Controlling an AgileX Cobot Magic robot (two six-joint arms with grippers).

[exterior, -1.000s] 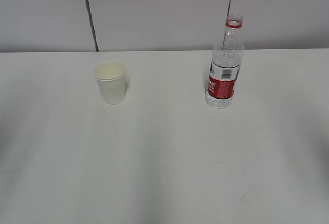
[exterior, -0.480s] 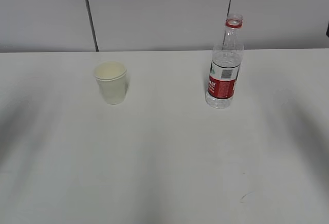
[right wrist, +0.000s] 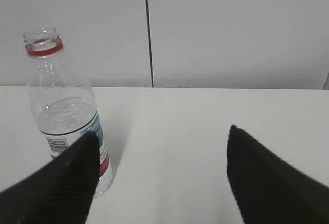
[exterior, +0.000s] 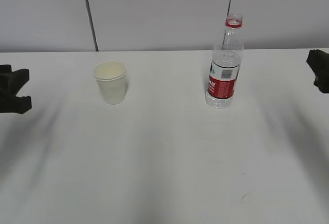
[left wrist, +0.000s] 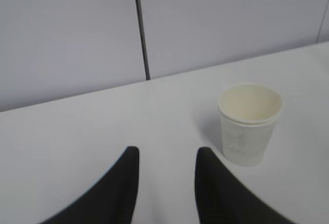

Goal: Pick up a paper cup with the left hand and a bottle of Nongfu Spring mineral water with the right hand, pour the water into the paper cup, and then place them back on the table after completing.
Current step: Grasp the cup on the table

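Cream-white paper cup [exterior: 110,82], clear bottle [exterior: 224,64] with red label, white table [exterior: 164,152]

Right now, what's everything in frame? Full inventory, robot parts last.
paper cup: one, cream-white, upright on the table, left of centre, nothing touching it.
bottle: one, clear plastic with a red and white label and a red neck ring, no cap on, upright on the table, right of centre.
water: clear, inside the bottle, level a little above the label.
table: one, white, with a small dark scuff near the front right.
wall panels: pale grey, with two dark vertical seams, behind the table.
left hand: one, black, open, at the left edge, apart from the cup.
right hand: one, black, open wide, at the right edge, apart from the bottle.
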